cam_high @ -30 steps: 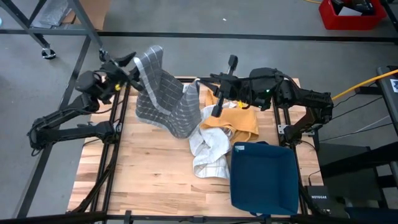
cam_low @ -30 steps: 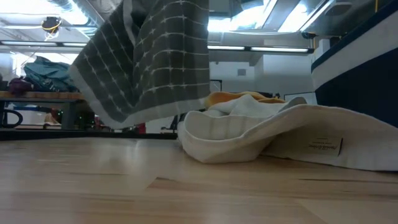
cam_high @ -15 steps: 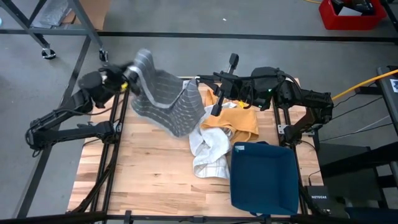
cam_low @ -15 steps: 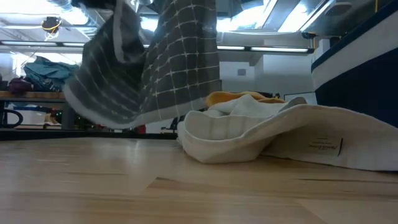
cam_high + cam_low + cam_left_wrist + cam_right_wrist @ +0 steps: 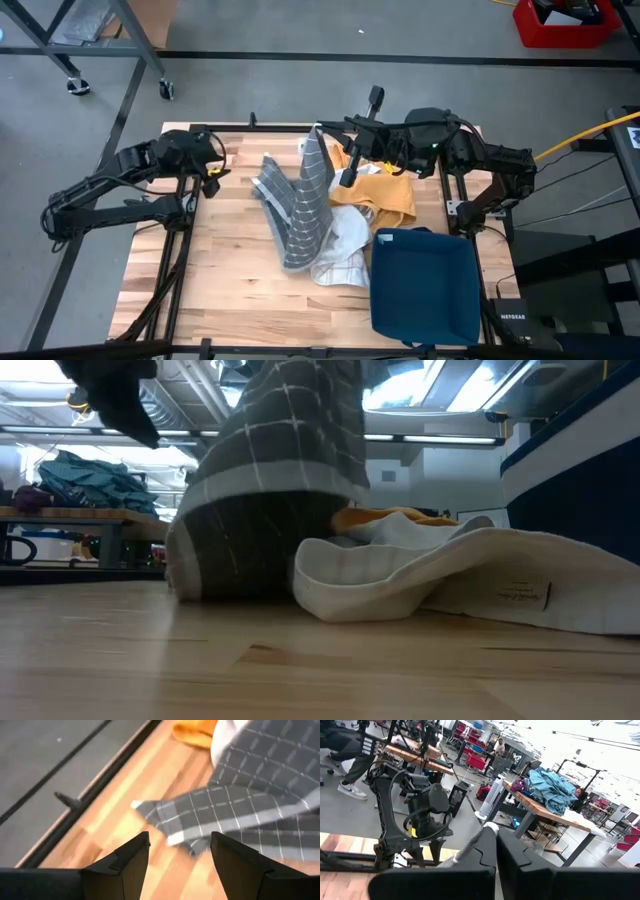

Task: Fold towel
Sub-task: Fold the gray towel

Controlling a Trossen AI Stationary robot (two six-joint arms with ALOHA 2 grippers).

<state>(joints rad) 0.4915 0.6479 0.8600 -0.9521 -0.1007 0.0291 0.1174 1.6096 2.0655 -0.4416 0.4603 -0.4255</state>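
A grey checked towel [image 5: 295, 205] hangs from my right gripper [image 5: 322, 133], which is shut on its top end high over the table's far middle. The towel's lower part lies heaped on the wood [image 5: 250, 555]. My left gripper [image 5: 214, 160] stands open over the table's far left, tipped down, with nothing between its fingers. In the left wrist view the towel [image 5: 250, 785] spreads ahead of that gripper [image 5: 180, 852], and one corner [image 5: 145, 810] of the towel lies flat on the wood. My right gripper pinches the towel's top end [image 5: 487, 827] between its two shut fingers, which reach out level from the table's right. Only a pale edge of cloth shows beside the fingers; one layer or several, I cannot tell. The towel hangs slack below, its lower part on the table.
An orange cloth [image 5: 385, 195] and a cream towel [image 5: 335, 250] lie right of the grey towel, partly under it. A dark blue bin [image 5: 425, 285] sits at the near right. Bare wood [image 5: 200, 290] spreads at the near left. People and benches show beyond the table.
My left gripper has let go of the towel's left end, sunk toward the table and tipped from pointing up to pointing down. The freed end has fallen and collapsed onto the wood, while the end in my right gripper has stayed up.
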